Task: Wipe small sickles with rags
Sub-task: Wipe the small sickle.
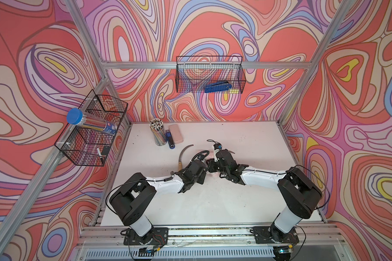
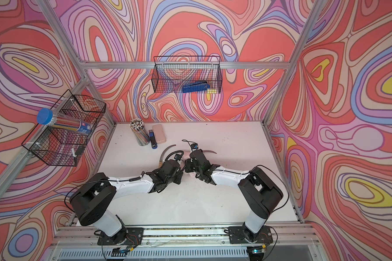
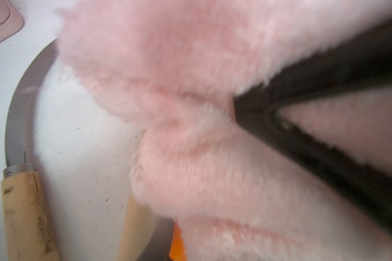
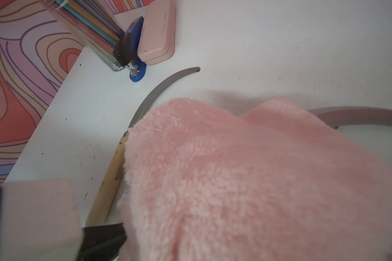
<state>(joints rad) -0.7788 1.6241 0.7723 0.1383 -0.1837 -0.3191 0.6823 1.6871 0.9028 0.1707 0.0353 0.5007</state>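
Status: left claw (image 3: pixel 235 108) is clenched on the rag (image 3: pixel 168 67). The fluffy pink pile bunches right at the tips and fills most of my left wrist view. My right claw (image 1: pixel 213 166) is clenched too. The rag drapes over its tips in the right wrist view, so I can't tell if a fold is pinched there. Both claws meet mid-desk (image 1: pixel 247 192), nearly tip to tip, with the rag between and under them. One wooden-handled sickle (image 1: pixel 183 156) lies flat on the desk just to my left of the rag, blade curving away toward the stapler (image 1: pixel 170 141) and pink case (image 1: pixel 175 133). Its blade base shows just left of the rag in the right wrist view. A second wooden handle (image 3: pixel 134 226) and an orange handle (image 3: pixel 177 245) poke out from under the rag. A grey blade (image 4: pixel 360 115) sticks out past the rag on my right.
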